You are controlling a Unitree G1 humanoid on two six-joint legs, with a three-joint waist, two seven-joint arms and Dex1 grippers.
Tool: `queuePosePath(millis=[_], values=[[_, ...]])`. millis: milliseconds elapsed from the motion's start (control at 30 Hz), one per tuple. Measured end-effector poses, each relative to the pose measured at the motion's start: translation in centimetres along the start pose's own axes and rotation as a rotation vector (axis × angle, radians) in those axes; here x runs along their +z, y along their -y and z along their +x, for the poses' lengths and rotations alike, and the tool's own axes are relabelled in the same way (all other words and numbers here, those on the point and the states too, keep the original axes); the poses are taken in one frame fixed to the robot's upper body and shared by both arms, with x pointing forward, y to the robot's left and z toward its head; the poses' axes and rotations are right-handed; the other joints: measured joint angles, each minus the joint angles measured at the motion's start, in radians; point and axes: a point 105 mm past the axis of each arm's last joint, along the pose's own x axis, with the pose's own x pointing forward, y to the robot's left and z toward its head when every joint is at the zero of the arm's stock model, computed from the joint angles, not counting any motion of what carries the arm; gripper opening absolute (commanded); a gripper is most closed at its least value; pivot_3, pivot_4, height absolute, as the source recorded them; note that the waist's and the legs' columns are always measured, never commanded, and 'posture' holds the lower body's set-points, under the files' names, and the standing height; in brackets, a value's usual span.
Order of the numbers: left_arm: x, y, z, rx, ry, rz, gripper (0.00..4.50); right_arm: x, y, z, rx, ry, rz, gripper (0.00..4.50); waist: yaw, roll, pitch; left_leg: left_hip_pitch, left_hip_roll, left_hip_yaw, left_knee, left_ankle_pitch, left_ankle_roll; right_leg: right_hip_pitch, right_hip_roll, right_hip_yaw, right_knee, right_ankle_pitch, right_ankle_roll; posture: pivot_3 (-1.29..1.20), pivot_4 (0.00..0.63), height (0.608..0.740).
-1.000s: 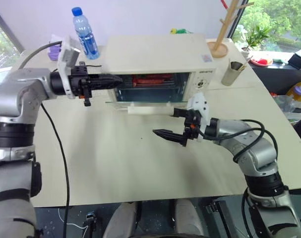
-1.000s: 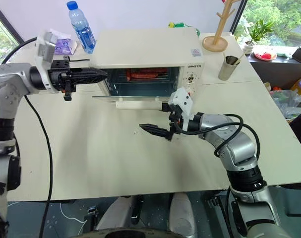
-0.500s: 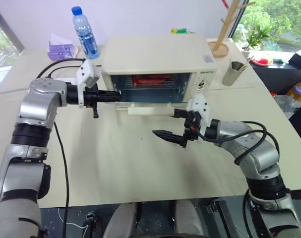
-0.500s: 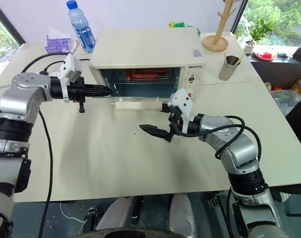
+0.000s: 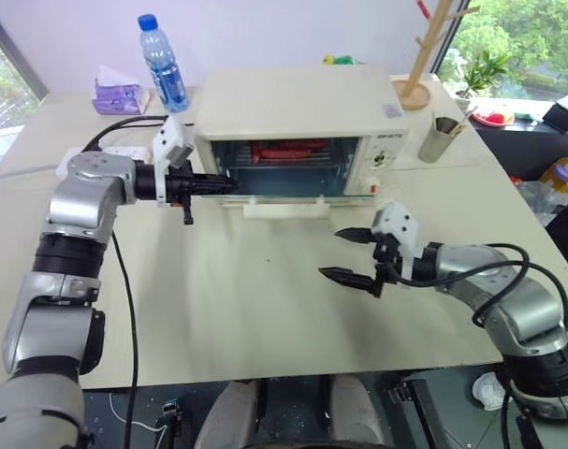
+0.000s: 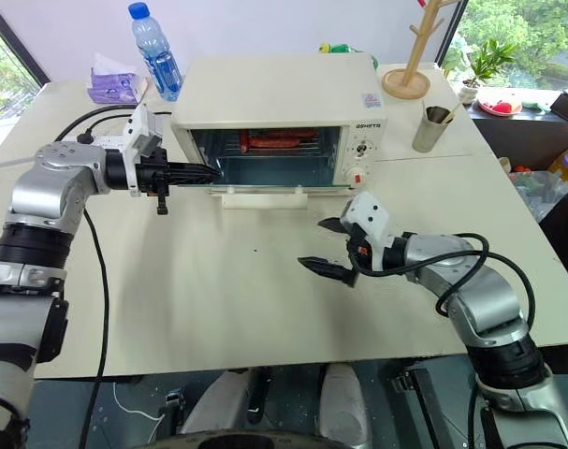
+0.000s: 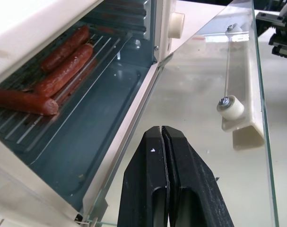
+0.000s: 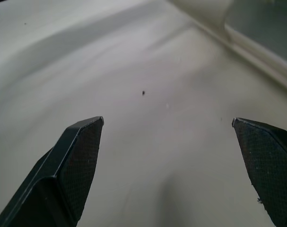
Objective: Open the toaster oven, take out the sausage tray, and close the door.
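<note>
Glass door (image 7: pixel 219 80) lowered partway, red sausages on ridged sausage tray (image 7: pixel 63 94), left gripper (image 7: pixel 161 135) pinched closed, right gripper (image 6: pixel 323 245) spread wide.

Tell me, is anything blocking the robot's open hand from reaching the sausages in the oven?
The glass door does. The door is folded partway down, so the toaster oven is open at the front, and the sausage tray sits inside. The right gripper hangs open over bare table, in front of the door. The left gripper, shut, is at the opening's left edge.
</note>
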Motion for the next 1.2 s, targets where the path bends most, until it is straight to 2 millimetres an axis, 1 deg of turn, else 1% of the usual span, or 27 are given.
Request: queuePosePath(millis=[100, 200, 267, 333, 433, 600, 733, 833, 967, 1067, 1133, 1200], values=[[-0.2, 0.2, 0.1, -0.002, 0.003, -0.002, 0.04, 0.5, -0.9, -2.1, 0.035, -0.007, 0.003, 4.5, 0.003, 0.0, 0.0, -0.001, 0.0, 0.0, 0.003, -0.002, 0.002, 0.001, 0.0, 0.0, 0.0, 0.0, 0.0, 0.0, 0.15, 0.739], [-1.1, 0.7, 0.1, -0.007, -0.008, -0.022, 0.04, 1.8, -1.1, -4.1, 0.031, 0.028, 0.001, 4.5, 0.0, 0.0, 0.0, -0.001, 0.0, 0.001, 0.007, -0.003, 0.005, 0.003, 0.0, 0.0, 0.0, 0.001, 0.001, 0.0, 0.15, 0.739], [-1.9, 1.1, 0.2, -0.011, -0.015, -0.047, 0.04, 2.8, -1.1, -5.2, 0.021, 0.075, 0.024, 4.5, 0.002, 0.0, 0.0, -0.001, 0.0, 0.002, 0.007, -0.003, 0.005, 0.003, -0.001, 0.0, -0.001, 0.001, 0.001, 0.0, 0.15, 0.739], [-2.8, 1.7, 0.2, -0.011, -0.021, -0.074, 0.04, 3.4, -0.7, -6.4, -0.013, 0.082, 0.023, 4.5, 0.005, 0.0, 0.0, -0.001, 0.0, 0.002, 0.007, -0.003, 0.005, 0.004, -0.001, 0.001, -0.001, 0.001, 0.002, 0.0, 0.15, 0.739], [-4.0, 2.4, 0.3, -0.012, -0.029, -0.114, 0.04, 3.8, -0.2, -7.8, -0.058, 0.064, 0.011, 4.5, 0.007, 0.0, 0.0, -0.001, 0.0, 0.003, 0.008, -0.003, 0.005, 0.004, -0.001, 0.001, -0.002, 0.001, 0.002, 0.0, 0.15, 0.739], [-5.3, 3.7, 1.1, -0.013, -0.029, -0.152, 0.04, 3.8, 1.0, -8.7, -0.11, 0.051, 0.018, 4.5, 0.008, 0.0, 0.0, -0.001, 0.0, 0.004, 0.008, -0.004, 0.006, 0.004, -0.001, 0.001, -0.002, 0.001, 0.002, 0.0, 0.15, 0.739], [-7.9, 4.6, 1.5, -0.007, -0.082, -0.187, 0.04, 4.1, 1.8, -9.0, -0.142, 0.066, 0.019, 4.5, 0.006, 0.0, 0.0, -0.001, 0.001, 0.006, 0.008, -0.004, 0.007, 0.003, -0.001, 0.002, -0.002, 0.001, 0.002, 0.0, 0.15, 0.739], [-8.2, 4.3, 1.7, 0.016, -0.083, -0.157, 0.04, 4.4, 2.0, -9.0, -0.15, 0.075, 0.007, 4.5, 0.01, 0.0, 0.0, -0.001, 0.001, 0.006, 0.008, -0.004, 0.007, 0.004, -0.002, 0.002, -0.003, 0.001, 0.002, 0.0, 0.15, 0.739], [-8.3, 3.9, 1.7, 0.046, -0.085, -0.114, 0.04, 4.3, 2.1, -8.8, -0.159, 0.071, 0.007, 4.5, 0.021, 0.0, 0.0, -0.001, 0.001, 0.007, 0.008, -0.004, 0.007, 0.004, -0.002, 0.002, -0.003, 0.001, 0.002, 0.0, 0.15, 0.739], [-8.2, 3.7, 1.5, 0.054, -0.079, -0.136, 0.75, 4.4, 2.3, -8.5, -0.165, 0.075, -0.003, 4.5, 0.025, 0.0, 0.0, -0.001, 0.001, 0.007, 0.008, -0.004, 0.007, 0.003, -0.001, 0.003, -0.003, 0.001, 0.002, 0.0, 0.15, 0.739], [-7.6, 3.8, 0.7, 0.051, -0.05, -0.201, 1.74, 4.6, 2.4, -8.1, -0.17, 0.079, -0.017, 4.5, 0.024, 0.0, 0.0, -0.002, 0.001, 0.007, 0.008, -0.004, 0.007, 0.001, -0.001, 0.003, -0.003, 0.001, 0.002, 0.0, 0.15, 0.739], [-5.9, 3.6, -0.6, 0.066, 0.0, -0.232, 2.77, 4.8, 2.6, -7.6, -0.179, 0.087, -0.037, 4.5, 0.024, 0.0, 0.0, -0.003, 0.001, 0.007, 0.008, -0.005, 0.007, 0.0, -0.001, 0.003, -0.003, 0.001, 0.002, 0.0, 0.15, 0.739]])
